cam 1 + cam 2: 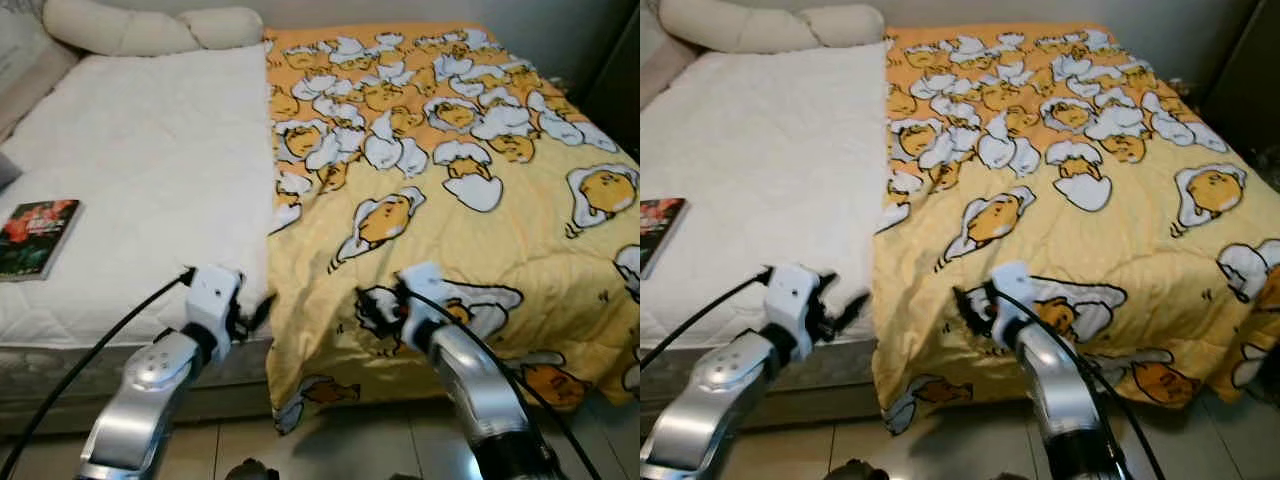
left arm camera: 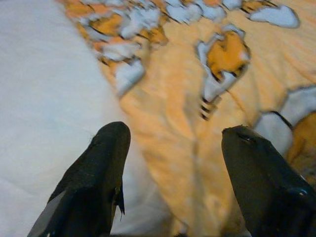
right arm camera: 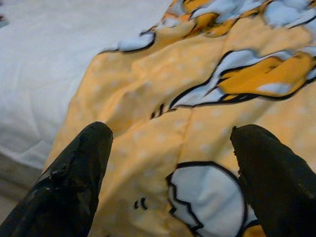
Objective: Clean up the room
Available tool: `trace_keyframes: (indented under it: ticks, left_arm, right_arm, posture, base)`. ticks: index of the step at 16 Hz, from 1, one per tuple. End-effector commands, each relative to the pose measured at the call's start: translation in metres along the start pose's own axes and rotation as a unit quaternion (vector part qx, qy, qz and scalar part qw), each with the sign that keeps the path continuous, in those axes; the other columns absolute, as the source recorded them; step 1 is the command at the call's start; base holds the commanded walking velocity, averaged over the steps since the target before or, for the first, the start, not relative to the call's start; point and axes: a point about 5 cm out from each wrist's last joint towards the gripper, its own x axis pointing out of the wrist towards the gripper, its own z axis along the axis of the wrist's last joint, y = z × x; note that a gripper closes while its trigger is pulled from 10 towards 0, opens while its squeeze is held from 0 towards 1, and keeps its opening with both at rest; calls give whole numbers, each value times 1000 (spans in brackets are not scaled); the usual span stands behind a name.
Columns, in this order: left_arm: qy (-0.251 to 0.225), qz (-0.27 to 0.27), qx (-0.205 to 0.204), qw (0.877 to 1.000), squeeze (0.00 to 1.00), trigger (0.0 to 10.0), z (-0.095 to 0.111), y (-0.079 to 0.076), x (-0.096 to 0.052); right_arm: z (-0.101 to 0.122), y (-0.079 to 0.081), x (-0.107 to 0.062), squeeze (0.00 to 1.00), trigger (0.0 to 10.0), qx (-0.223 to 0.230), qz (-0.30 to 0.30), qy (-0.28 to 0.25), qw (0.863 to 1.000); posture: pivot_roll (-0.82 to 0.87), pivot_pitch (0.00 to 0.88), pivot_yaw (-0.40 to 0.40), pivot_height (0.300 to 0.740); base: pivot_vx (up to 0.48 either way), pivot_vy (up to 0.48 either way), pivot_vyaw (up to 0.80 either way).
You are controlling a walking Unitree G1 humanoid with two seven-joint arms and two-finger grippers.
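1. no text, label, brand or number can be read anywhere.
2. the book (image 1: pixel 37 237) lying on the white mattress (image 1: pixel 150 170) has a red and dark cover with pale marks that may be lettering, too blurred to read.
3. the yellow blanket (image 1: pixel 450 200) carries cartoon egg figures, no words.

Both end effectors, left (image 1: pixel 845 308) and right (image 1: pixel 970 305), are held clear of the yellow blanket (image 1: pixel 1060 250).
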Motion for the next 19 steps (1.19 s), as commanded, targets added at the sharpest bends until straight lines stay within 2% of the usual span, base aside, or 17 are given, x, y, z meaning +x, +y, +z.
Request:
trace_keyframes:
  ticks: [1, 3, 5, 7, 9, 10, 19]
  left_arm:
    - [-18, 57, 4, 998, 0, 10000, 5, 9, -1]
    - [-16, 70, -7, 997, 0, 10000, 3, 5, -3]
    - [-15, 60, -15, 998, 0, 10000, 0, 0, -4]
    - [-17, 109, -24, 994, 0, 10000, -3, 8, -7]
    - [-19, 158, -57, 986, 0, 10000, -11, 19, -17]
    - [-19, 167, -60, 984, 0, 10000, -13, 22, -20]
    - [-19, 167, -60, 984, 0, 10000, -13, 22, -20]
  right_arm:
    - [3, -3, -6, 0, 10000, 3, -31, -15, 999]
    - [1, -5, -16, 0, 10000, 14, -63, -16, 998]
    - [3, -1, -17, 0, 10000, 1, -60, -26, 998]
    - [8, 2, -19, 0, 10000, 3, -56, -32, 998]
    - [11, -2, -23, 0, 10000, 23, -59, -45, 997]
    - [9, -5, -23, 0, 10000, 30, -70, -36, 996]
    - [9, -5, -23, 0, 10000, 30, -70, -36, 996]
  posture:
    - [-47, 0, 43, 740]
    - [-44, 0, 39, 740]
    - [-43, 0, 40, 740]
    - [-45, 0, 42, 740]
    - [-44, 0, 39, 740]
    - [-39, 0, 34, 740]
    - [-39, 0, 34, 740]
  base:
    - [0, 0, 0]
    - [0, 0, 0]
    - [0, 0, 0]
    - [0, 0, 0]
    - [0, 0, 0]
    - [0, 0, 0]
    - [0, 0, 0]
